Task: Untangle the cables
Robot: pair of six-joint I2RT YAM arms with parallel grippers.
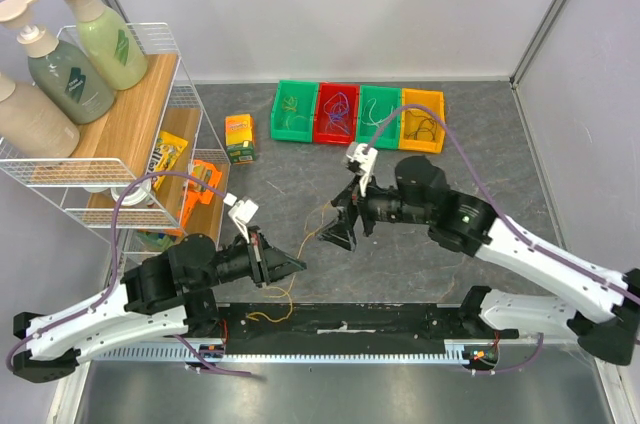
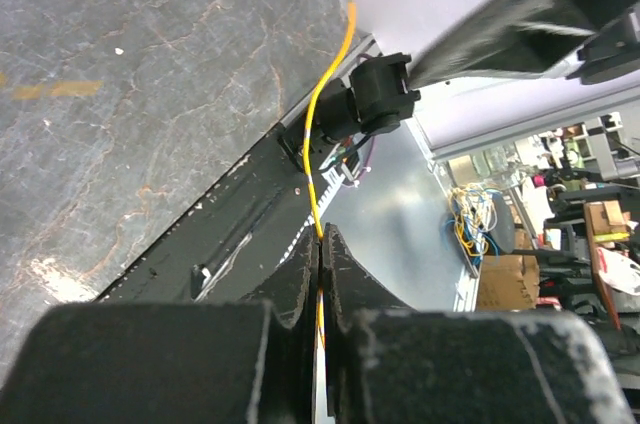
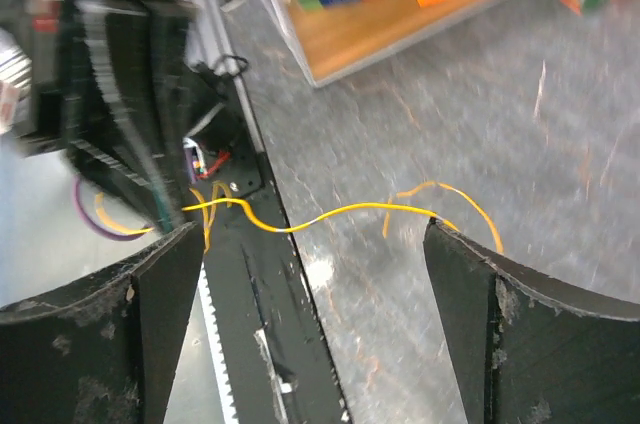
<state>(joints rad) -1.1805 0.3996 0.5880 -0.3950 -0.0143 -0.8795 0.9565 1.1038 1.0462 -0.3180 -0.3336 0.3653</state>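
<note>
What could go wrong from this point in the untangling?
1. The left jaws are shut on the thin yellow cable; a hard tug may slip it out or strain it.
2. The cable crosses the black rail at the table's near edge, where it could snag on the fittings.
3. The right jaws stand open around the cable without holding it, and closing may miss so thin a wire.

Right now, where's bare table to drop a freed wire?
Bare table right of the yellow bin; also the patch in front of the green bin, beside the carton. Crowded: centre-front around the yellow wire pinched in the left fingers, and beside the shelf rack.
</note>
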